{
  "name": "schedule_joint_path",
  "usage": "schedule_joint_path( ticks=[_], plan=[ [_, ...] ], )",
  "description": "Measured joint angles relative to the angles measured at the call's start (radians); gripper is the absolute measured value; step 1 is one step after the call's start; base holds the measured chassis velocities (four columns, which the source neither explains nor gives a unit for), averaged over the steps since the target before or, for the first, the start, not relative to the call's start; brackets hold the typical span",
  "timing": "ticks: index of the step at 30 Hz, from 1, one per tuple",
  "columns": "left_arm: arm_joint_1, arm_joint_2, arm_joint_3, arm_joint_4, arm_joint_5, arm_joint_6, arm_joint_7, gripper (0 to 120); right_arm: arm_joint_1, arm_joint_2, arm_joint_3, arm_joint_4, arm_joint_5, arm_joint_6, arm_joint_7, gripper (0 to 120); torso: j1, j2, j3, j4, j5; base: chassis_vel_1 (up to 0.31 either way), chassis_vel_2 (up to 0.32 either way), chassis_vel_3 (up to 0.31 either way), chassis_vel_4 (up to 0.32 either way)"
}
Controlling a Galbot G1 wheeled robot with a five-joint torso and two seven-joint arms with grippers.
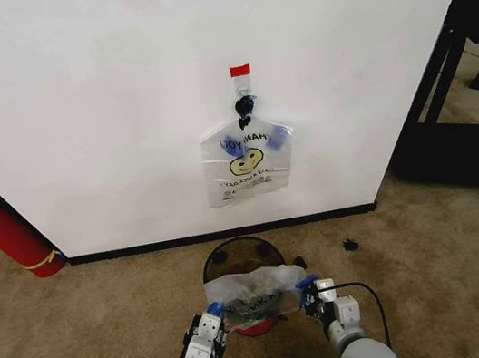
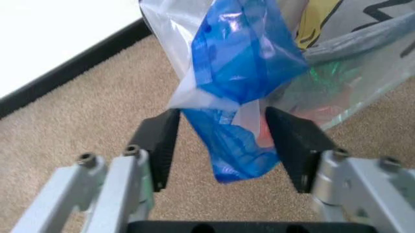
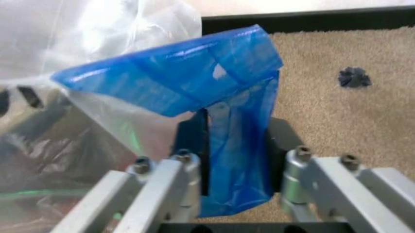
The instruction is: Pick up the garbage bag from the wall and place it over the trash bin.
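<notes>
The garbage bag (image 1: 250, 285), clear crinkly plastic with blue tape patches, is draped across the top of the round black trash bin (image 1: 238, 254) on the carpet just below the white wall (image 1: 119, 116). My left gripper (image 1: 211, 316) is at the bag's left corner. It is open, and the blue tape patch (image 2: 227, 141) hangs loose between its fingers (image 2: 161, 145). At the bag's right corner my right gripper (image 1: 313, 290) is opening around the garbage bag's blue tape (image 3: 240, 145). The bin's red base (image 1: 257, 327) shows under the bag.
A twin bag (image 1: 248, 161) with mirrored lettering hangs from a black hook (image 1: 245, 105) under a red tape strip (image 1: 240, 70). A red fire extinguisher (image 1: 0, 233) leans at the left. A black shelf frame (image 1: 450, 61) stands at the right. Small dark scraps (image 1: 351, 244) lie on the carpet.
</notes>
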Motion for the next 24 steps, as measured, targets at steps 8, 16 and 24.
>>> schedule_joint_path(
  ticks=[8,16,24],
  plan=[
    [0.037,0.039,-0.003,-0.070,0.055,-0.018,0.008,90,-0.058,-0.028,0.014,0.066,-0.038,-0.007,0.001,55,0.000,0.000,0.000,-0.0001,0.0000,0.000,0.000,0.000,0.000],
    [0.074,0.060,-0.018,-0.104,0.076,-0.024,0.013,100,-0.064,-0.023,0.022,0.043,-0.061,0.023,-0.030,86,0.000,0.000,0.000,0.0000,0.0000,0.000,0.000,0.000,0.000],
    [0.110,0.103,-0.069,-0.177,0.076,-0.028,0.014,100,-0.097,-0.034,0.026,0.079,-0.061,0.044,-0.045,100,0.000,0.000,0.000,0.0000,0.0000,0.000,0.000,0.000,0.000]
  ],
)
